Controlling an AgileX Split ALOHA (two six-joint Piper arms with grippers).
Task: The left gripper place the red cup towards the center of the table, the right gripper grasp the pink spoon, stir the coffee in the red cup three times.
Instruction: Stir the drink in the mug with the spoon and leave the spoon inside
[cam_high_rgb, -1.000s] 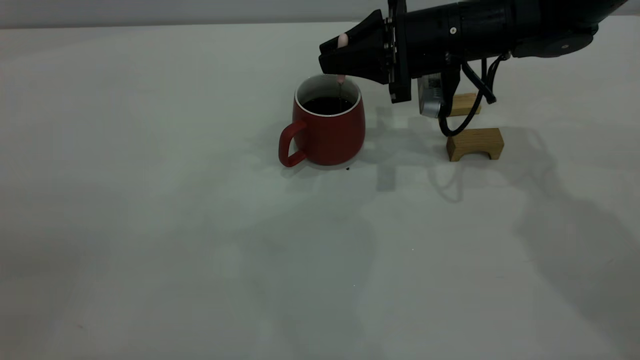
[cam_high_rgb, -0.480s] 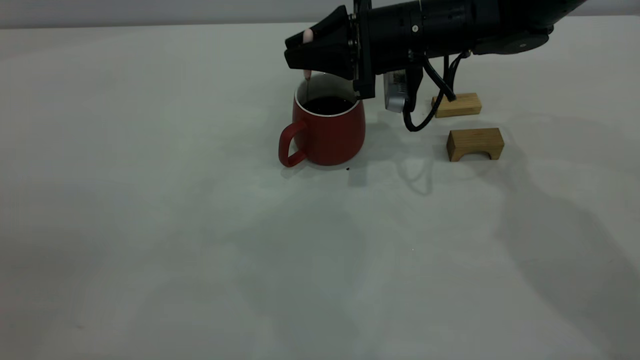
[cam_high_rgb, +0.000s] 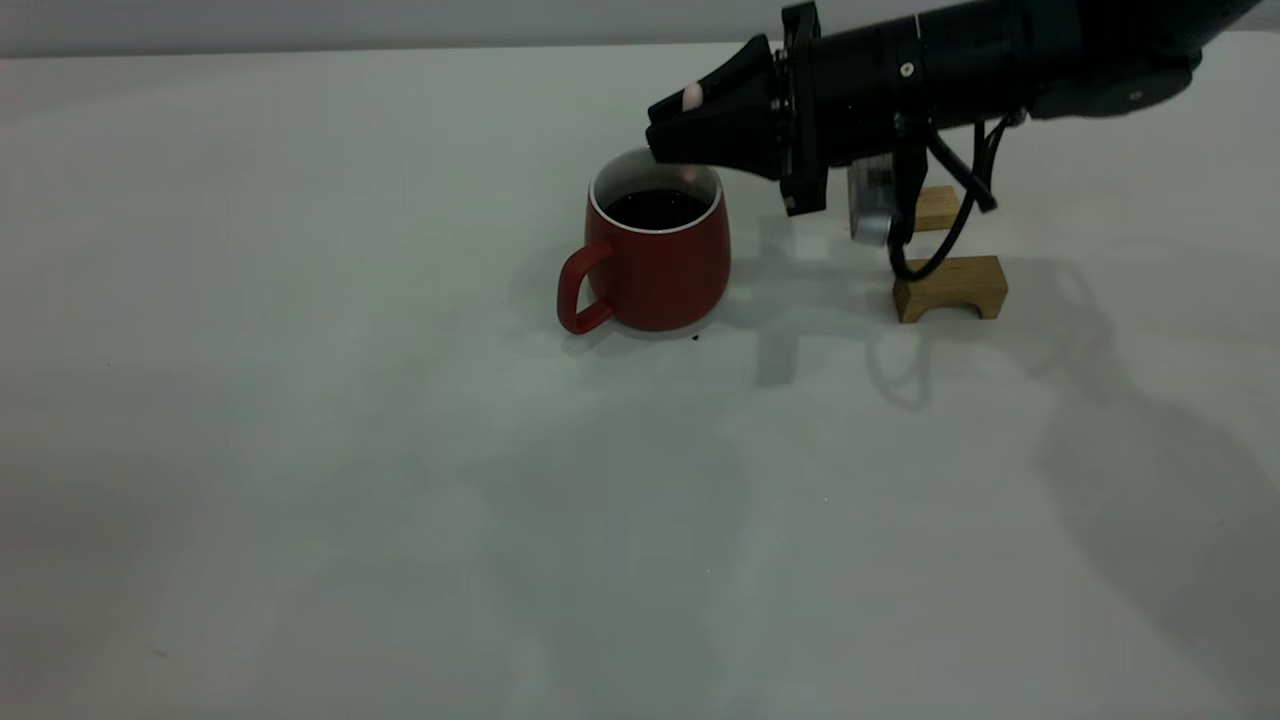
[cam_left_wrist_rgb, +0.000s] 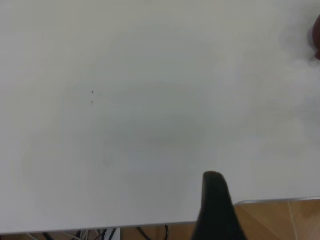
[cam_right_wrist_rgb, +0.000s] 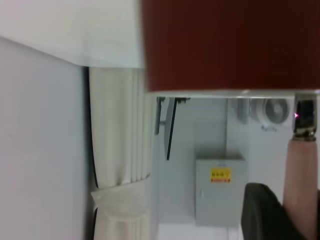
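The right pincer (cam_high_rgb: 668, 118) is closed on the pink spoon (cam_high_rgb: 690, 96), whose stem dips into the red cup (cam_high_rgb: 655, 255) directly below. Since half a second ago the pincer has swung back across the cup's rim; a stirring stroke is judged underway. The left pincer's state cannot be told.

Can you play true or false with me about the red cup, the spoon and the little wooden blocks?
1. The squat dark-red ceramic cup holds dark coffee. True.
2. The cup lies tipped over. False: it stands upright on the pale table.
3. The right end effector grips the pink-handled spoon above the cup. True.
4. Three wooden blocks sit nearby. False: only two, an arched one and one behind.
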